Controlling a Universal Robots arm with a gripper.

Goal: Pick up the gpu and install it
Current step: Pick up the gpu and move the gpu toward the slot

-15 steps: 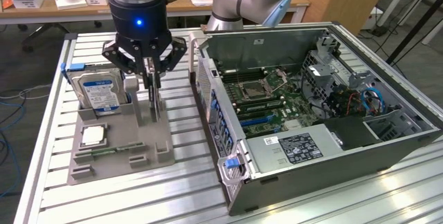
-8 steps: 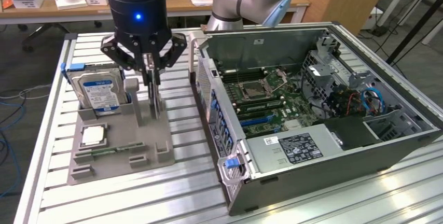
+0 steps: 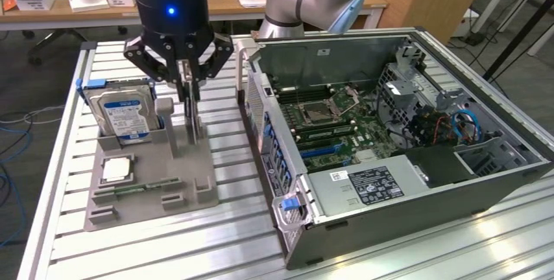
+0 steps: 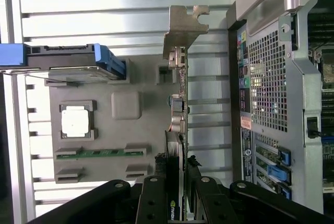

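gpu point(image 4: 178, 104): thin flat black card with a silver bracket point(image 4: 183, 25) at one end, held on edge above the grey parts holder point(image 3: 147, 209), beside the blue-labelled hard drive point(image 3: 126, 115) and just outside the open computer case point(image 3: 484, 79). Handling, as judged: light and stiff but fragile, with exposed parts on its faces, so best pinched flat across both faces along the upper edge, away from the bracket. Gripper point(image 3: 185, 87): directly above the holder, fingers point(image 4: 194, 165) drawn in narrow and clamped on the card's two faces.
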